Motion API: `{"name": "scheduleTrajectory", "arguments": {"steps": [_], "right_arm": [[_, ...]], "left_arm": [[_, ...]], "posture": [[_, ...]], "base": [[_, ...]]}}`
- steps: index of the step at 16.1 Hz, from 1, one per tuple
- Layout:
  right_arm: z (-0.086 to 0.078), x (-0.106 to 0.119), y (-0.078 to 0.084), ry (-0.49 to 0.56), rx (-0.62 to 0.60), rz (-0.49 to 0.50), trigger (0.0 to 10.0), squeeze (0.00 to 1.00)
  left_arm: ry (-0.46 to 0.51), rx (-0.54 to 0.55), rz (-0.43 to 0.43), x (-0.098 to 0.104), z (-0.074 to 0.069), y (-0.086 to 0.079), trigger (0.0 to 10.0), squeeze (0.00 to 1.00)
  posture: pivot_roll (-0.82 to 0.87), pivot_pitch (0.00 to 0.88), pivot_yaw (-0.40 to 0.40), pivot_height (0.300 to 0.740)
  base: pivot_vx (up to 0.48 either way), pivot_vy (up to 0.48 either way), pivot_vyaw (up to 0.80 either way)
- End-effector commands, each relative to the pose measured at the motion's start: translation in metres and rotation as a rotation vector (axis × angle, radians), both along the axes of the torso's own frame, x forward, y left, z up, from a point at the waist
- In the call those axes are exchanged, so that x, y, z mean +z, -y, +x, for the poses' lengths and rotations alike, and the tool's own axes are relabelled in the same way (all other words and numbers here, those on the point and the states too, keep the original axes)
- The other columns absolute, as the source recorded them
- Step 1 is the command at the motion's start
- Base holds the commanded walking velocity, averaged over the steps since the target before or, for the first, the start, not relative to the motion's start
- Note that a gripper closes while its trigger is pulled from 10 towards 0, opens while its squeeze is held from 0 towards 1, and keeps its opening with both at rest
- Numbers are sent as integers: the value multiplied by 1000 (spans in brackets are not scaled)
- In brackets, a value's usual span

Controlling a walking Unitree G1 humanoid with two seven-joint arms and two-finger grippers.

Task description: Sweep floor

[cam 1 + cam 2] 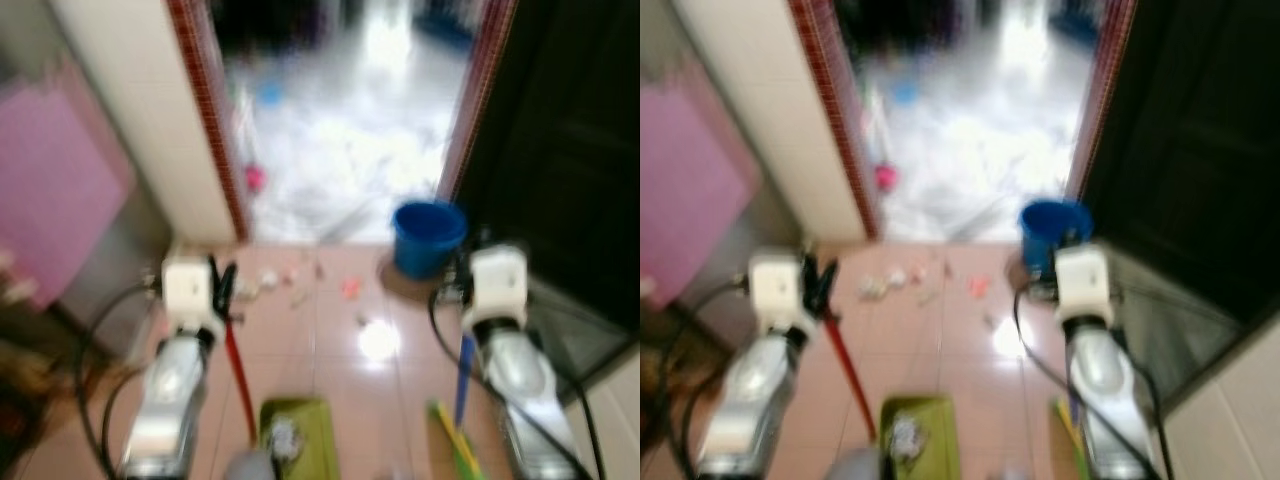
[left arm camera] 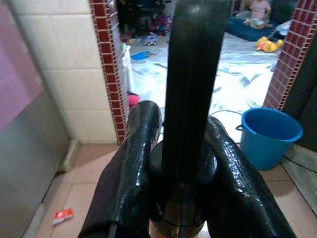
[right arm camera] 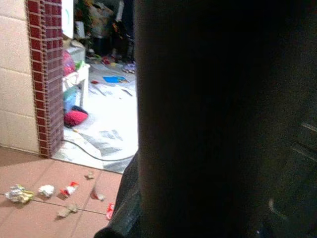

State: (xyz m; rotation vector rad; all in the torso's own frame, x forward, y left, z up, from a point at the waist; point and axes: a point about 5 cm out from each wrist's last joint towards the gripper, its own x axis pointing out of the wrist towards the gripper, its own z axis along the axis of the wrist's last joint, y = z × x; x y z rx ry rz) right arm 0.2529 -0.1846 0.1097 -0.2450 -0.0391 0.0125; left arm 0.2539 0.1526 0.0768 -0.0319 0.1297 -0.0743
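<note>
Robot stands on pink tiled floor (image 1: 330,330) facing a doorway w/ red-brick-tile edging. Head views blurred. Left gripper (image 1: 222,285) sits at left, level w/ the doorway threshold, fingers (image 2: 131,173) pinched on both sides of a dark handle top (image 2: 190,99); below it a red handle (image 1: 238,375) runs down to a green dustpan (image 1: 300,435) low centre, some debris in it. Right gripper (image 1: 462,290) is at right, in front of the blue bucket (image 1: 428,235); a blue handle (image 1: 465,375) drops from it to a yellow-green broom head (image 1: 452,440). Right wrist view mostly blocked by a dark shape close up; claw state: cannot tell. Litter scraps (image 3: 47,191) lie scattered on tiles just inside the threshold, btwn the two arms. Bright glare spot on tile mid-floor. Pink panel (image 1: 50,190) on left wall; dark door (image 1: 560,150) at right
</note>
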Motion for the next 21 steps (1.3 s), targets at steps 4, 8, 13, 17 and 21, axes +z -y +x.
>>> {"name": "scheduleTrajectory", "arguments": {"steps": [4, 8, 13, 17, 21], "right_arm": [[-1, 7, -3, 38, 18, -7, 10000, 0], [-4, 2, 0, 20, -8, 3, 10000, 0], [12, 18, 7, 71, -5, -26, 10000, 0], [20, 22, 8, 86, -3, -36, 10000, 0], [24, 22, 5, 87, 5, -49, 10000, 0]], "left_arm": [[27, 20, -6, 7, -4, -6, 10000, 0], [26, -4, -5, 6, -7, -8, 10000, 0], [125, 47, -43, 29, 11, -11, 10000, 0], [212, 55, -28, 48, 18, -11, 10000, 0], [272, 54, -58, 66, 24, -7, 10000, 0]], "posture": [[-83, 0, 74, 740], [-78, 0, 87, 740], [-87, 0, 71, 740], [-83, 0, 69, 740], [-84, 0, 71, 740]], "base": [[0, 0, 0], [71, 0, -153], [379, 218, -480], [385, 285, 0], [367, 309, 0]]}}
